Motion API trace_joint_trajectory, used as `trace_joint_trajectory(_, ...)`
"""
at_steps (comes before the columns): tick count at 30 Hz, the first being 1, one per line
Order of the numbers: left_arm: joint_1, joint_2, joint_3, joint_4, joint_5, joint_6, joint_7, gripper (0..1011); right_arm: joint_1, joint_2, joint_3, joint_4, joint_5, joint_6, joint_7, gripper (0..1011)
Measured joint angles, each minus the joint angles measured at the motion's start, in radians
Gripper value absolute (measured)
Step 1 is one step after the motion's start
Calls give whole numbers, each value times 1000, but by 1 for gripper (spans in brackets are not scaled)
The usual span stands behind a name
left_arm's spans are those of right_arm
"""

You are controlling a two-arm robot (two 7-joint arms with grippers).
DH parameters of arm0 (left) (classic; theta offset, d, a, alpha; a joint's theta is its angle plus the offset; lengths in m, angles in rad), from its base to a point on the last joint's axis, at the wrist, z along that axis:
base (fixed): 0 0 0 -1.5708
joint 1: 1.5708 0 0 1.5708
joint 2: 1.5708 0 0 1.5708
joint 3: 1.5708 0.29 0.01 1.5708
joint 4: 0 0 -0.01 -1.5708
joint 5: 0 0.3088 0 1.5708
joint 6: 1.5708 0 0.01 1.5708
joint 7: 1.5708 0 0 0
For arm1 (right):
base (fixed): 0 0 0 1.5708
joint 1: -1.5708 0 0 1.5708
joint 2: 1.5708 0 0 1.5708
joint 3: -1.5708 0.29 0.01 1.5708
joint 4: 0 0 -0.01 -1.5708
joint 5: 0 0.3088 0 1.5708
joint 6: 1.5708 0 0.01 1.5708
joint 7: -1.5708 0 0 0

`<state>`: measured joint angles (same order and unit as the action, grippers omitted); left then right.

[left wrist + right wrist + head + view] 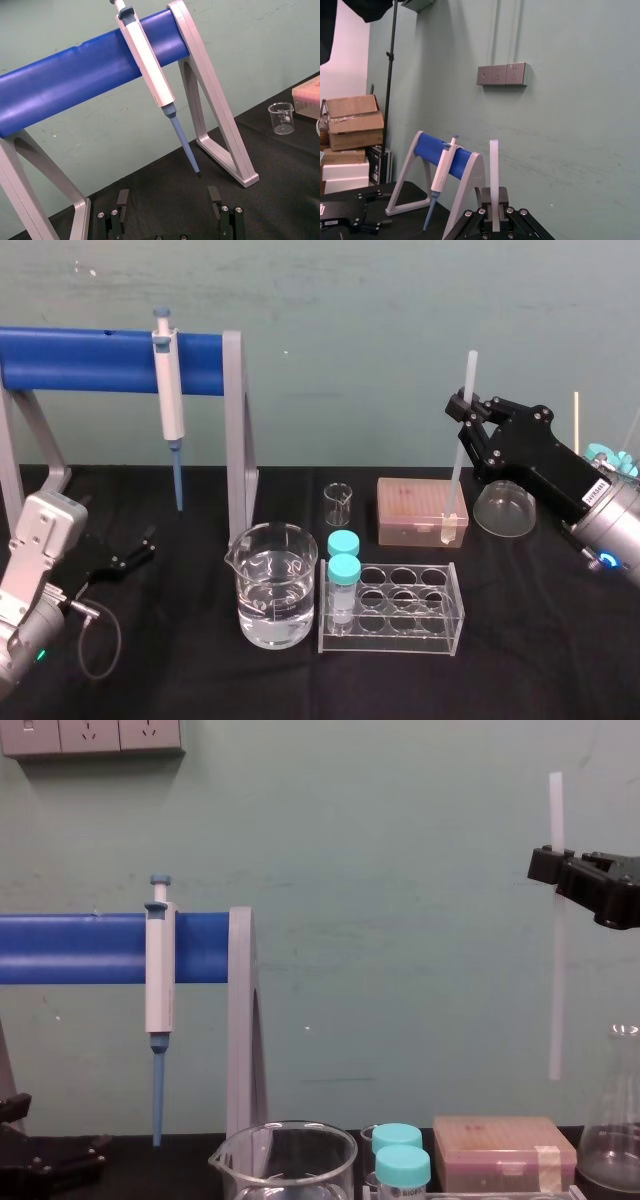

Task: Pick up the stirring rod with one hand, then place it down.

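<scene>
The stirring rod (458,465) is a thin translucent-white stick held upright in the air at the right. My right gripper (463,410) is shut on its upper part, and a short length sticks up above the fingers. In the chest view the stirring rod (556,970) hangs from the right gripper (550,865), its lower end clear above the pink box (505,1150). The right wrist view shows the stirring rod (493,165) rising between the right gripper's (494,202) fingers. My left gripper (140,548) rests low at the table's left, and the left wrist view shows this left gripper (168,197) open with nothing in it.
A white-and-blue pipette (169,400) hangs on the blue-barred stand (90,360) at the back left. A beaker of water (273,585), a small beaker (338,504), a clear tube rack (392,608) with two teal-capped tubes and a glass flask (505,510) stand on the black table.
</scene>
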<state>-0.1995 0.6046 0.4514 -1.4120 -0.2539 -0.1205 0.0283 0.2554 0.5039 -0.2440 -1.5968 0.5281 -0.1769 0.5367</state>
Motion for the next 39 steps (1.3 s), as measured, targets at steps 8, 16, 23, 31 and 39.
trace_joint_trajectory(8, 0, 0, 0, 0, 0, 0, 0, 1000, 0, 0, -2, 2, 0, 7, 0, 67)
trace_joint_trajectory(16, 0, 0, 0, 0, 0, 0, 0, 1000, -5, 1, -2, 1, 3, 11, -1, 67)
trace_joint_trajectory(23, 0, 0, 0, 0, 0, 0, 0, 1000, -8, 2, -1, -2, 5, 16, -3, 67)
trace_joint_trajectory(31, 0, 0, 0, 0, 0, 0, 0, 1000, -12, 4, -2, -9, 5, 25, -9, 67)
trace_joint_trajectory(39, 0, 0, 0, 0, 0, 0, 0, 1000, -14, 6, -3, -12, 4, 29, -11, 67)
